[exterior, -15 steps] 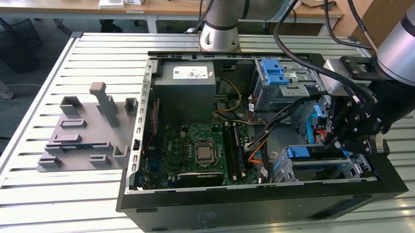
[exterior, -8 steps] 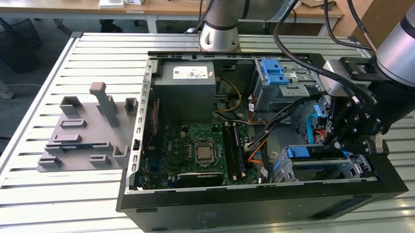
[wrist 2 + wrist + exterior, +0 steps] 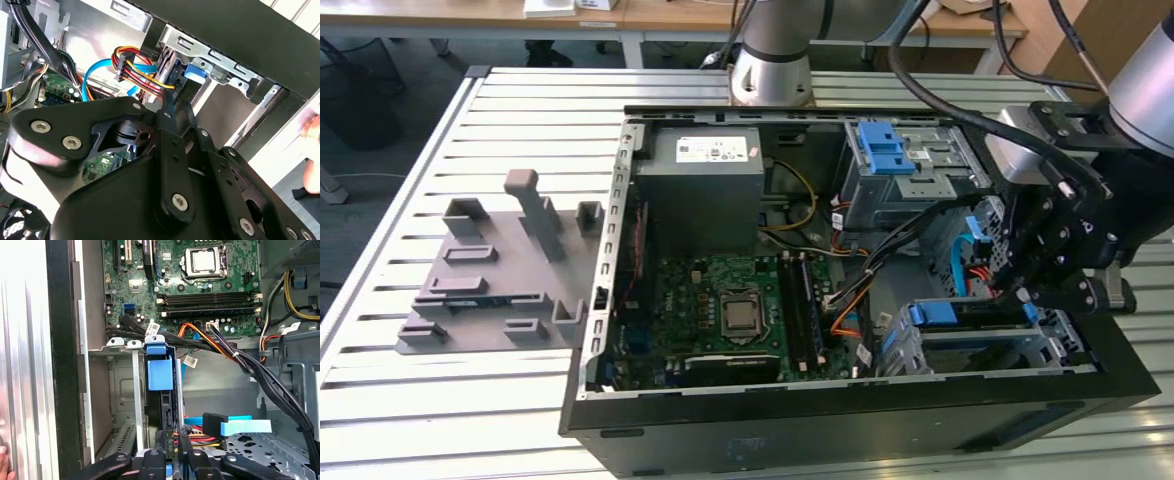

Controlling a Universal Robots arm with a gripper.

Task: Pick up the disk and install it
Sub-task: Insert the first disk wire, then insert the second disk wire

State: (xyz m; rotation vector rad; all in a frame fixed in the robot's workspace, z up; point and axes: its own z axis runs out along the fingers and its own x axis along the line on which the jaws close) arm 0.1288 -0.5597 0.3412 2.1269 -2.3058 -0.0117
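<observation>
Inside the case, at the drive bay: the gripper (image 3: 172, 452) reaches down among the cables, its black fingers (image 3: 172, 107) set on either side of the dark edge of the disk (image 3: 165, 412).
Jaws: part open around the disk, one finger on each side of it, as the first wrist view shows.
Disk: standing on edge in the grey drive cage (image 3: 120, 390), with its blue carrier tab (image 3: 159, 374) at the cage mouth; in the exterior view the same blue tab (image 3: 934, 313) sits at the lower bay by the gripper (image 3: 1041, 285).
Cables beside the disk: a red, yellow and black power bundle (image 3: 142, 70) and a flat blue data cable (image 3: 97, 70) run just beside the fingers; a blue-tipped connector (image 3: 220, 424) lies near the disk.
Motherboard: green board (image 3: 734, 310) on the case floor, with the bare processor (image 3: 202, 261) and the memory slots (image 3: 210, 299) farther from the gripper.
Upper bay: a second cage with a blue latch (image 3: 887, 150), well apart from the gripper.
Power supply: grey box with a white sticker (image 3: 707, 175) at the far corner of the case (image 3: 854, 430).
Table: slatted metal top (image 3: 414, 400); a grey fixture (image 3: 500, 275) with upright posts lies on it to the exterior view's left of the case.
Arm base: silver column (image 3: 774, 60) behind the case.
</observation>
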